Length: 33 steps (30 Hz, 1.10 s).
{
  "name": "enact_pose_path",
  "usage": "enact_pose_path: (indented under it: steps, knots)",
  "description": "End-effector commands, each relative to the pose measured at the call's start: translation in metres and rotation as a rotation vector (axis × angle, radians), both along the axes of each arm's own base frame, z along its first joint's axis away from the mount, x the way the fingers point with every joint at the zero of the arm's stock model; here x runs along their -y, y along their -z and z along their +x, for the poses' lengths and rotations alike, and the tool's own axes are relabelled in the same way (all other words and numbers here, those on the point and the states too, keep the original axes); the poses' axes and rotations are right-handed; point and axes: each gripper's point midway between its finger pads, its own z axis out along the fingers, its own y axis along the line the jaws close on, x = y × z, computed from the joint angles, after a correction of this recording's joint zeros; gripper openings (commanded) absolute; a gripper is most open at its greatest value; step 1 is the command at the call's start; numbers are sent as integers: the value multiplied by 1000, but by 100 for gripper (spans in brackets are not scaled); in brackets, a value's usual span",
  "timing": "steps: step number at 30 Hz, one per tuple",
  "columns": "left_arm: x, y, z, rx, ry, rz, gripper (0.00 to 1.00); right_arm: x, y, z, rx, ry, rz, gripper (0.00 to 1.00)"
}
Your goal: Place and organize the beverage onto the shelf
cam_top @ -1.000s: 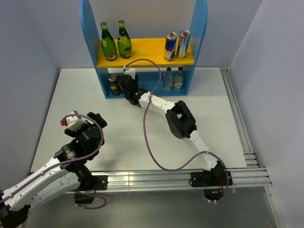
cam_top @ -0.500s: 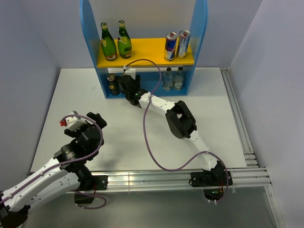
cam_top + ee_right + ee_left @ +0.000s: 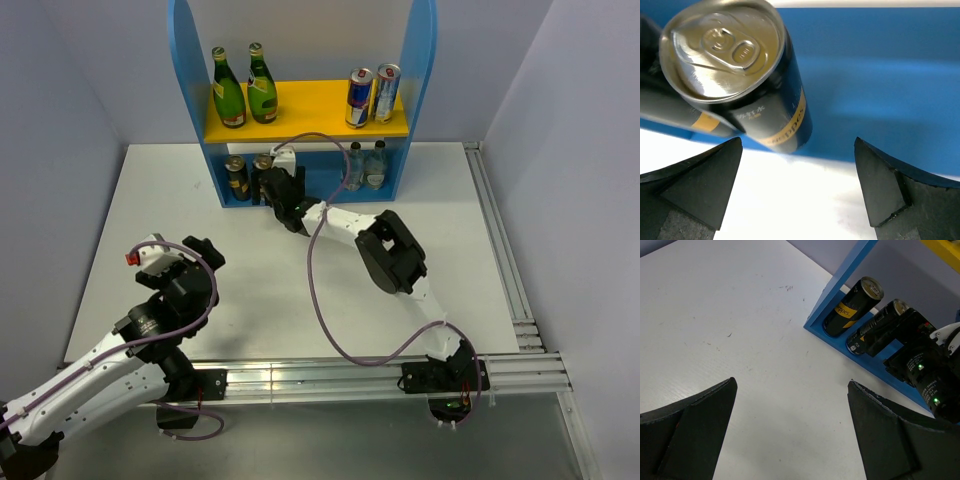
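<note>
The shelf [image 3: 190, 90] stands at the back of the table, with a yellow upper board [image 3: 310, 105]. Two black cans [image 3: 238, 178] [image 3: 263, 168] stand side by side at the lower level's left end. My right gripper [image 3: 275, 188] is open just in front of them and holds nothing. In the right wrist view the nearer black can [image 3: 745, 70] stands upright beyond the open gripper [image 3: 797, 185]. My left gripper [image 3: 792, 430] hangs open and empty over bare table at the near left. Its view shows both black cans [image 3: 852, 307].
Two green bottles [image 3: 229, 95] stand on the upper board's left side and two slim blue-and-silver cans [image 3: 359, 98] on its right. Two clear water bottles [image 3: 353, 168] fill the lower level's right end. A purple cable [image 3: 312, 290] loops over the right arm.
My right gripper opened, let go of the second black can on the lower level and drew back a little to the right. The left arm has not moved.
</note>
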Motion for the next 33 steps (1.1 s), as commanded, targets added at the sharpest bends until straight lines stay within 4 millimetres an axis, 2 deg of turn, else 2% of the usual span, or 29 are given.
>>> enact_pose_path:
  steps: [1,2,3,4,6,7,9,10,11,12,13,14,15,17,18,20,21,22,23,24,25,26,27,28,29,31,32,33]
  knots:
    - [2,-3,1,7,9,-1,99,-5,-72,-14,119,-1,94,100]
    - [2,-3,1,8,7,-1,99,-5,-73,-18,125,-3,96,100]
    - [2,-3,1,8,7,-1,99,-6,-63,-31,109,-13,70,100]
    - [2,-3,1,8,7,-1,99,-2,-73,-38,124,7,70,100]
    - [3,-3,2,4,9,2,99,2,-73,-55,119,16,65,100]
    - [3,-3,2,4,7,4,99,6,-72,-76,106,6,57,100]
    - [4,-2,2,1,11,4,99,14,-70,-99,89,21,76,100]
    - [5,-1,3,-3,13,8,99,23,-68,-123,74,4,70,100]
    - [6,-1,2,-5,17,8,99,31,-65,-136,53,17,78,100]
    - [7,-1,3,-7,23,6,99,44,-47,-154,21,13,41,100]
    - [9,-1,3,-13,35,10,99,45,-69,-174,38,-11,71,100]
    - [10,-3,3,-12,44,6,99,55,-67,-188,17,-9,39,100]
    - [12,-6,3,-9,53,-3,99,74,-86,-198,49,30,36,100]
    - [18,-11,3,-10,86,-17,99,98,-102,-224,85,70,-55,100]
    - [20,-13,3,-12,100,-19,99,111,-130,-235,118,77,-25,100]
    - [31,-24,3,-6,158,-44,99,129,-152,-256,149,59,-62,100]
    - [35,-29,4,-8,189,-27,99,146,-181,-265,184,60,-5,100]
    - [41,-36,5,-4,214,-27,99,157,-189,-272,189,48,-19,100]
    - [49,-53,5,12,261,-50,99,166,-200,-277,197,43,2,100]
    - [53,-62,4,13,290,-39,99,185,-226,-282,223,56,67,100]
    - [60,-71,5,10,321,-34,99,198,-232,-285,228,59,52,100]
    - [67,-95,2,22,374,-54,99,207,-246,-289,242,62,78,100]
    - [69,-106,1,22,395,-41,99,224,-261,-293,261,72,116,100]
    - [73,-114,1,16,415,-27,99,234,-266,-296,269,71,102,100]
    - [70,-137,-4,30,436,-29,99,241,-275,-297,279,75,121,100]
    - [68,-152,-5,25,446,11,99,258,-284,-302,289,80,133,100]
    - [64,-172,-8,55,451,3,99,263,-289,-304,292,82,148,100]
    - [62,-174,-10,45,460,34,99,269,-292,-306,294,86,164,100]
